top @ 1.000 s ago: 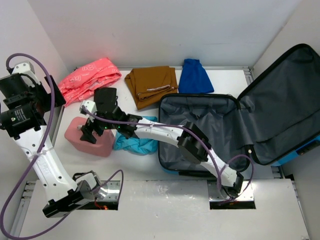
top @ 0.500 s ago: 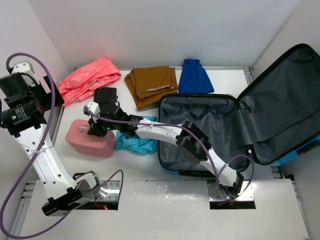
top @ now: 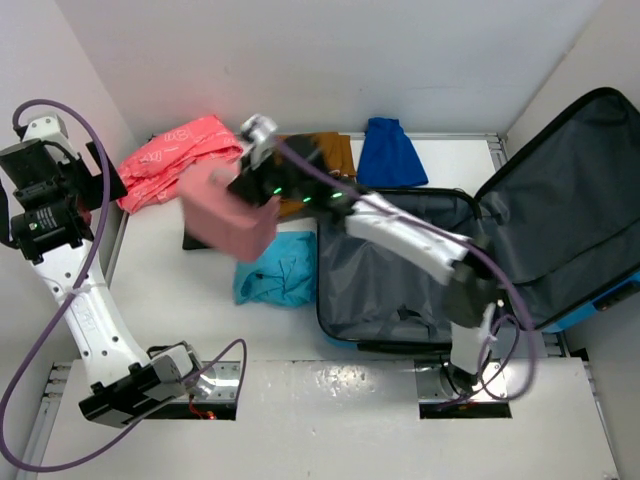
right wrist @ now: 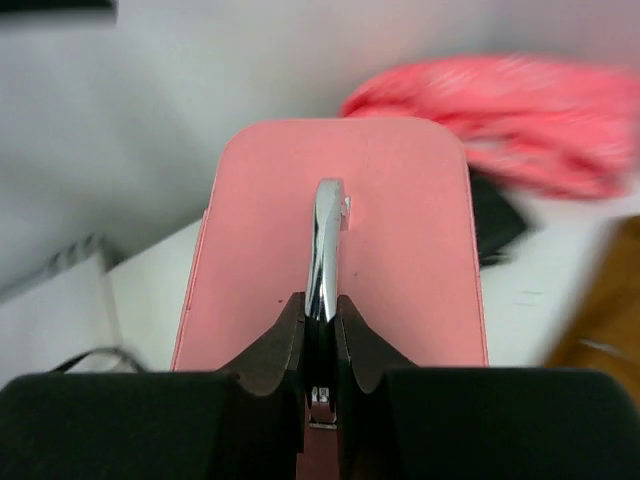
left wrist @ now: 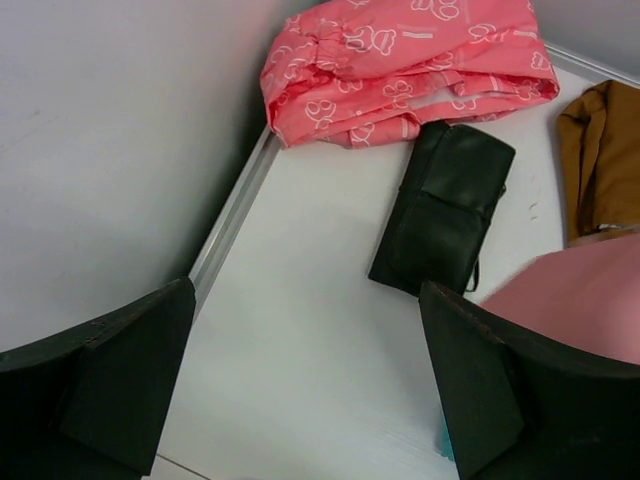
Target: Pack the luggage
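From overhead, the suitcase [top: 390, 285] lies open at the right of the surface [top: 150, 270], its grey lining bare and its lid [top: 570, 210] propped against the right wall. The right end effector [top: 252, 186] holds a pink case [top: 226, 214] clear of the surface, left of the suitcase and above a teal cloth [top: 280, 268].

The right wrist view shows the grip: both fingers [right wrist: 275, 345] pinched narrowly on the case's metal handle [right wrist: 326, 245].

The left end effector [left wrist: 305, 330] stands wide and holds nothing. Its camera shows the whole black wallet [left wrist: 443, 222] beside a coral garment [left wrist: 400, 60]; from above, the pink case hides most of the wallet.
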You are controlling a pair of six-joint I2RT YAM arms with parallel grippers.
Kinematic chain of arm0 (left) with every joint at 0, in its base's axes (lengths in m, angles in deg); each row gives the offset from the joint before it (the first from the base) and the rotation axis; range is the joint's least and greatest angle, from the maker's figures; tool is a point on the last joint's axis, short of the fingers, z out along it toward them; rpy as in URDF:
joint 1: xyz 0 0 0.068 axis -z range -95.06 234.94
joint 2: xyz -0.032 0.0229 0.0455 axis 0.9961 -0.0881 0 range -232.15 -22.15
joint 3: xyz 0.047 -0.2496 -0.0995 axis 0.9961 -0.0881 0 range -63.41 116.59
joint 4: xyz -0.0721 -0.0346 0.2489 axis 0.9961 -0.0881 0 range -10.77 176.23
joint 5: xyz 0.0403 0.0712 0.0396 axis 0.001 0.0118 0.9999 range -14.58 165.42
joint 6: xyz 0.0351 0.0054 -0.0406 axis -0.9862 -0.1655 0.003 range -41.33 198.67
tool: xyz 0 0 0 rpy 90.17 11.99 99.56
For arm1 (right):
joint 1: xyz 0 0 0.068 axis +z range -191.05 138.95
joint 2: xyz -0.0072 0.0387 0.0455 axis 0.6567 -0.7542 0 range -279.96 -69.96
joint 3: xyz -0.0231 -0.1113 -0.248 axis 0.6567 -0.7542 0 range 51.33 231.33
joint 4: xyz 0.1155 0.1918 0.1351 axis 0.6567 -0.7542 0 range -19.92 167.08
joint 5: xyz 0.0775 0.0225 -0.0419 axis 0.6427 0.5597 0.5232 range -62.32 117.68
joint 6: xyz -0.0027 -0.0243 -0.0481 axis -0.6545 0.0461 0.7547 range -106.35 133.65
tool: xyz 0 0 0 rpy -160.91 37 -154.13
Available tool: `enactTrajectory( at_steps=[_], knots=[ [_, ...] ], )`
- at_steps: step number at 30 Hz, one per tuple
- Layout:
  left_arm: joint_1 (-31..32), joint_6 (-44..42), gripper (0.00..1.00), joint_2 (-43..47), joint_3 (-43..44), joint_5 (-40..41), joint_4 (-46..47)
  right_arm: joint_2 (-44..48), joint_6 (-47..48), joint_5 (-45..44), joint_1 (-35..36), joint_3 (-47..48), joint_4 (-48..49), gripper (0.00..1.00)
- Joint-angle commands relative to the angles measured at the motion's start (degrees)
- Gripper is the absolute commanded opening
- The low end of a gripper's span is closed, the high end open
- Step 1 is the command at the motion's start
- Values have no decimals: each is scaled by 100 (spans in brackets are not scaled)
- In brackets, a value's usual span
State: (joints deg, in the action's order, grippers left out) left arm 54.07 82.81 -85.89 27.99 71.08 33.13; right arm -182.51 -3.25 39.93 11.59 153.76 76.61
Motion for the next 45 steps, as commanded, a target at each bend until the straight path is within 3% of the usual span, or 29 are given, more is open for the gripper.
enactTrajectory(
  at_steps=[1, 7, 11, 18, 29, 39, 45],
  knots=[
    [-68, 192, 100, 3, -131, -304, 686, 1584, 169, -1109, -360, -440, 514, 0],
    [-68, 350, 100, 3, -315, -374, 1574, 3282, 451, -2366, -1475, -2086, 66, 0],
    [37, 473, 100, -146, -315, -515, 1698, 4161, 522, -2596, -2143, -3026, -286, 0],
    [468, 526, 100, -200, -587, -401, 1918, 5567, -198, -2746, -3277, -4705, -709, 0],
    [705, 474, 100, -200, -640, -190, 1970, 5833, -656, -2096, -4946, -5803, -437, 0],
    [705, 421, 100, -261, -693, -76, 2023, 5613, -366, -1034, -5747, -6332, 212, 0],
    [705, 368, 100, -314, -745, -76, 2023, 5586, 441, -199, -5941, -6894, 776, 0]
  ],
)
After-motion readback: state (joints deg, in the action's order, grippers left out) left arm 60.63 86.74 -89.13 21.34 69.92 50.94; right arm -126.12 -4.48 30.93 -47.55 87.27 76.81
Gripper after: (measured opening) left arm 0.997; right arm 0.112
